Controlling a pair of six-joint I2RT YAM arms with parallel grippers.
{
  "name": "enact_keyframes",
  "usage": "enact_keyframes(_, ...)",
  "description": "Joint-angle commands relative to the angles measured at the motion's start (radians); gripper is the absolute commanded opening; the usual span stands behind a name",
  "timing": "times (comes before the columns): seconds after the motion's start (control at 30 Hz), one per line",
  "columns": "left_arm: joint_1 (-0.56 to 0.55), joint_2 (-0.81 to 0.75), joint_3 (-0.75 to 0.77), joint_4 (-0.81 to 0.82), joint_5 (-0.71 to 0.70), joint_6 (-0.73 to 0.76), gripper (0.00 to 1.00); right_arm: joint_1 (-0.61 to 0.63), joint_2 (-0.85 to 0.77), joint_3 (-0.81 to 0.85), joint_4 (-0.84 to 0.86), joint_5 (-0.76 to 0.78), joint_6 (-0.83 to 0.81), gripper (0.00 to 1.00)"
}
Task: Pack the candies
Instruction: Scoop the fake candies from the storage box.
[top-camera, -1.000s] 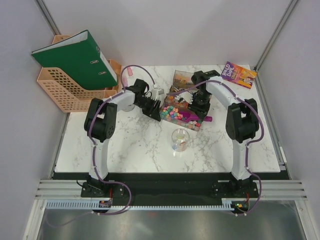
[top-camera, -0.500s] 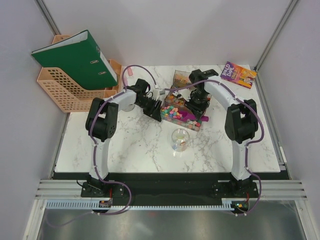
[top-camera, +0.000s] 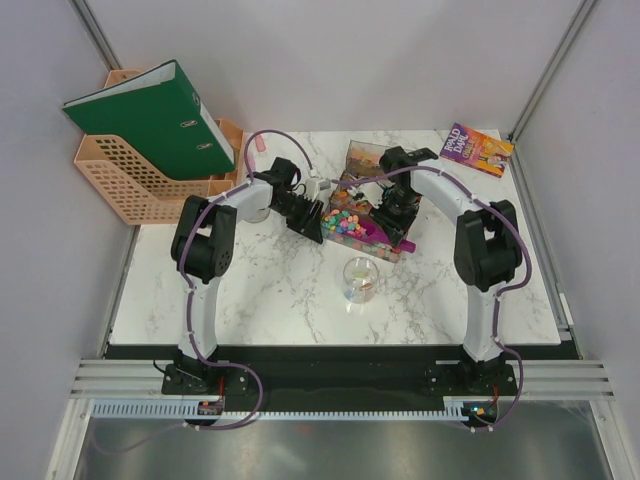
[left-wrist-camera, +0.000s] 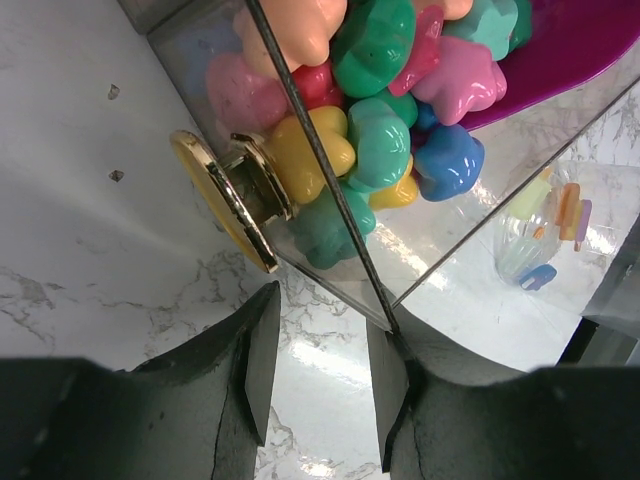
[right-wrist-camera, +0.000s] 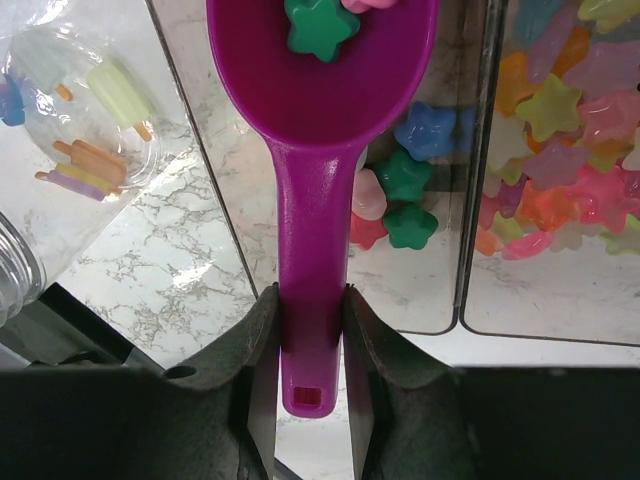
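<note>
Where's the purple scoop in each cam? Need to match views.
Top external: scoop right of mid-picture, just above the jar.
Left wrist: scoop in the top right corner, only part of its bowl showing.
Right wrist: scoop in the centre, bowl at the top, handle running down.
Shared landmark: the jar, at the right edge in the left wrist view, top left in the right wrist view.

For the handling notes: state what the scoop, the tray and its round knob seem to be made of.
Scoop: opaque purple plastic, smooth, moulded in one piece. Tray: clear rigid plastic, likely acrylic; candies show through its walls. Knob: gold, mirror-shiny, metal or plated plastic; cannot tell which.
</note>
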Motion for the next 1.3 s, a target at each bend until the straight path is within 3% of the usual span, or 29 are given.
enact_keyframes(0.0,-0.028,-0.034,-0.006,0.061,0.006,0.010,0.46,0.029,0.000,-0.048,0.094,-0.135,0.010,0.22)
enact_keyframes(0.4,-0.022,-0.080,-0.028,0.026,-0.048,0.048,0.46,0.031,-0.051,-0.162,0.186,-0.300,-0.070,0.36)
enact_keyframes(0.53,-0.019,-0.090,-0.031,0.015,-0.062,0.056,0.46,0.031,-0.080,-0.198,0.238,-0.313,-0.059,0.37)
enact_keyframes(0.7,-0.018,-0.092,-0.031,0.006,-0.066,0.057,0.46,0.031,-0.061,-0.203,0.238,-0.326,-0.064,0.48)
enact_keyframes(0.83,-0.019,-0.093,-0.028,0.003,-0.077,0.062,0.46,0.031,-0.068,-0.220,0.245,-0.336,-0.076,0.48)
enact_keyframes(0.87,-0.019,-0.093,-0.028,0.001,-0.080,0.062,0.46,0.031,-0.064,-0.223,0.249,-0.336,-0.076,0.48)
enact_keyframes(0.93,-0.021,-0.096,-0.028,-0.002,-0.085,0.068,0.46,0.031,-0.068,-0.232,0.267,-0.340,-0.072,0.35)
enact_keyframes(0.97,-0.019,-0.098,-0.029,-0.004,-0.089,0.068,0.46,0.031,-0.069,-0.235,0.275,-0.342,-0.070,0.22)
enact_keyframes(1.07,-0.021,-0.107,-0.031,-0.016,-0.100,0.079,0.46,0.029,-0.090,-0.267,0.327,-0.337,-0.046,0.04)
enact_keyframes(1.27,-0.004,-0.167,-0.059,-0.051,-0.103,0.106,0.47,0.029,-0.196,-0.398,0.461,-0.307,0.031,0.00)
